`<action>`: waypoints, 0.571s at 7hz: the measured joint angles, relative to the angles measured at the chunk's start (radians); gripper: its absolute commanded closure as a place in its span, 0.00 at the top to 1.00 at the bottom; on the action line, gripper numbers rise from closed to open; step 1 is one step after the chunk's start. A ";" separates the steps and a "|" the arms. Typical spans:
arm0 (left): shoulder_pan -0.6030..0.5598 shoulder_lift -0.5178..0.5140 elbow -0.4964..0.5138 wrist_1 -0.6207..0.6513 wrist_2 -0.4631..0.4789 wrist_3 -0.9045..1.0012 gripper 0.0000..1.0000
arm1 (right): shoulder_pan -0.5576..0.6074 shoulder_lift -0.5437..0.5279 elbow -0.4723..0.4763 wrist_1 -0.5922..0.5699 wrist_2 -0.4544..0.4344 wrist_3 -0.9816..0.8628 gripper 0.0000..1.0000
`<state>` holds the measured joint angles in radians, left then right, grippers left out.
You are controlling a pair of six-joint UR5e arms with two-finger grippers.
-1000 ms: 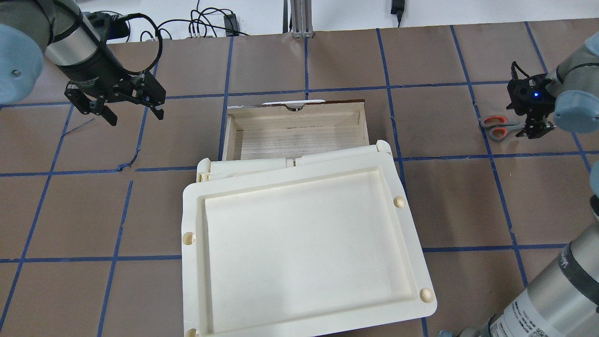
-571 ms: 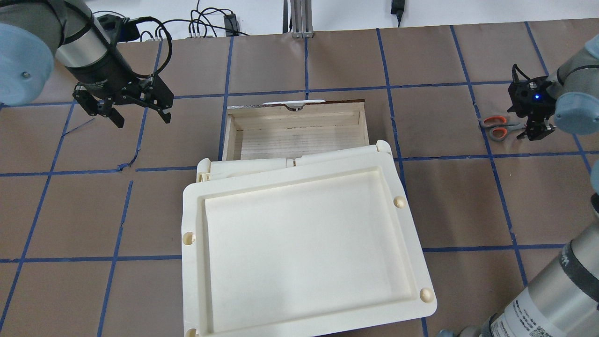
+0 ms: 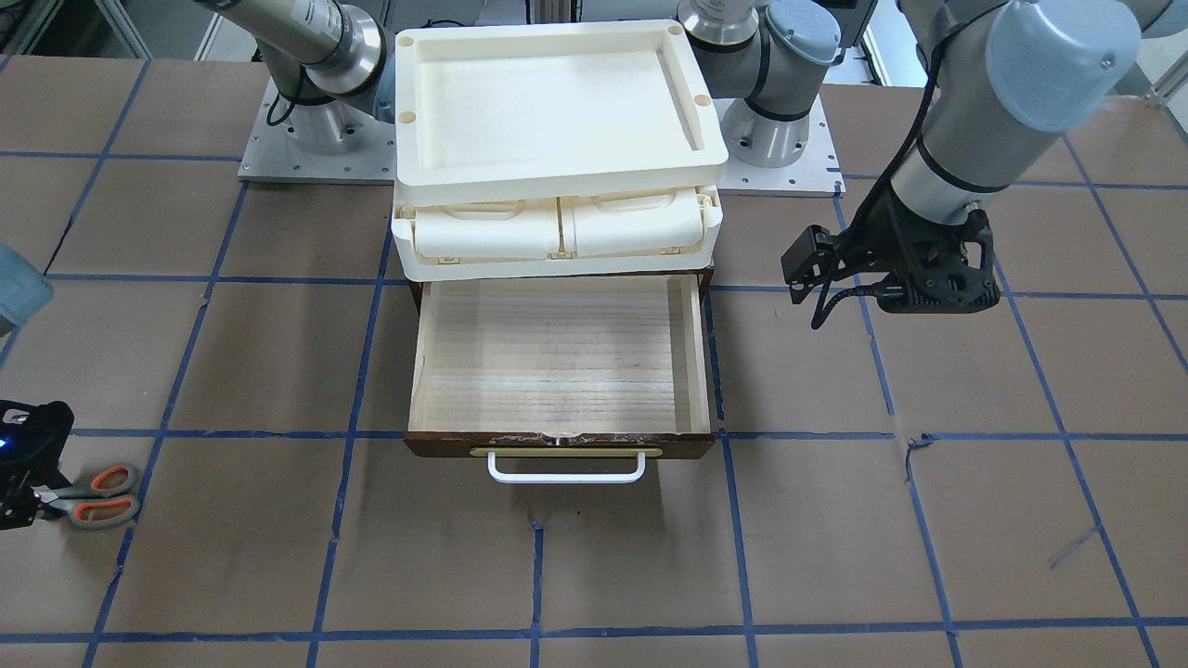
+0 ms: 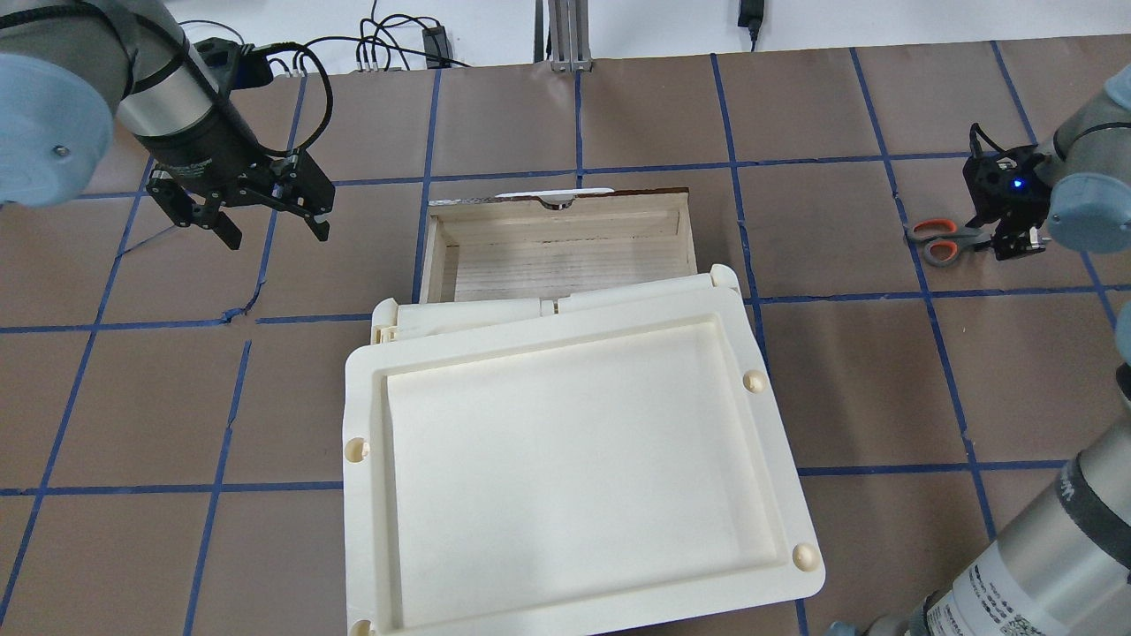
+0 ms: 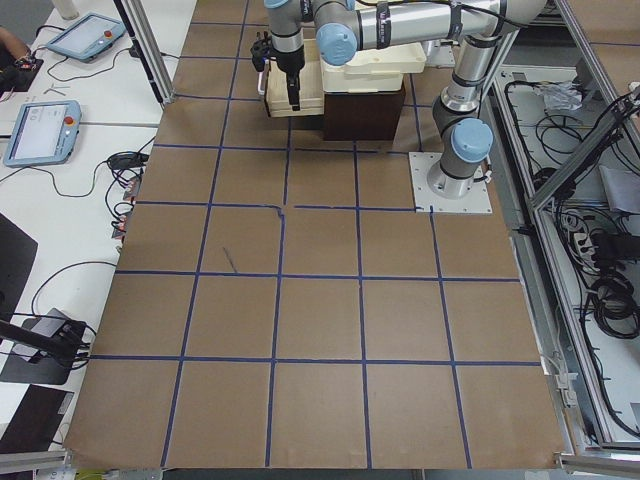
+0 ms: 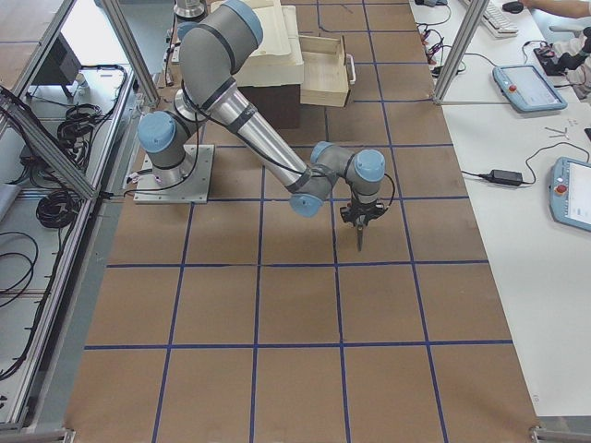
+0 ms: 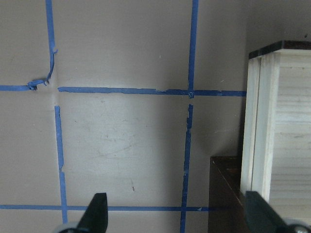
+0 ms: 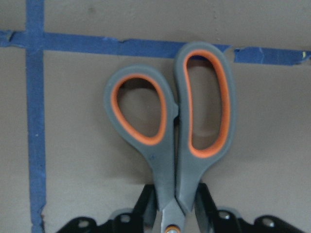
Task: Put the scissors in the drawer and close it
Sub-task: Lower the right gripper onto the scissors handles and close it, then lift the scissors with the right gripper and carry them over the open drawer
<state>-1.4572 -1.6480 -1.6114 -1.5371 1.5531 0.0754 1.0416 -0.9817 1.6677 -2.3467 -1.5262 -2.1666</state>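
The scissors [image 4: 939, 238], grey handles lined orange, lie flat on the brown table at the far right; they also show in the front-facing view [image 3: 100, 496]. My right gripper [image 4: 1016, 237] is low over their blades. In the right wrist view its fingers [image 8: 147, 204] are on both sides of the neck just below the handles [image 8: 170, 126], and it is still closing on the scissors. The drawer [image 4: 435, 256] is pulled open and empty, its pale wood floor [image 3: 557, 353] bare. My left gripper [image 4: 277, 236] is open and empty, left of the drawer, whose side wall [image 7: 257, 121] shows in the left wrist view.
A cream tray-topped plastic box [image 4: 565, 459] sits on top of the dark cabinet behind the open drawer. The drawer's dark front carries a white wire handle [image 3: 566, 468]. Blue tape lines grid the brown table. Cables lie at the far edge [image 4: 389, 49].
My left gripper has moved right, toward the drawer's left side. My right gripper has shifted slightly right and settled onto the scissors.
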 measured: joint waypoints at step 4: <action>-0.001 0.004 -0.005 -0.001 0.003 0.004 1.00 | 0.010 -0.054 -0.042 0.034 0.014 0.059 0.00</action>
<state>-1.4582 -1.6441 -1.6164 -1.5386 1.5560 0.0792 1.0512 -1.0361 1.6259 -2.3130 -1.5118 -2.1075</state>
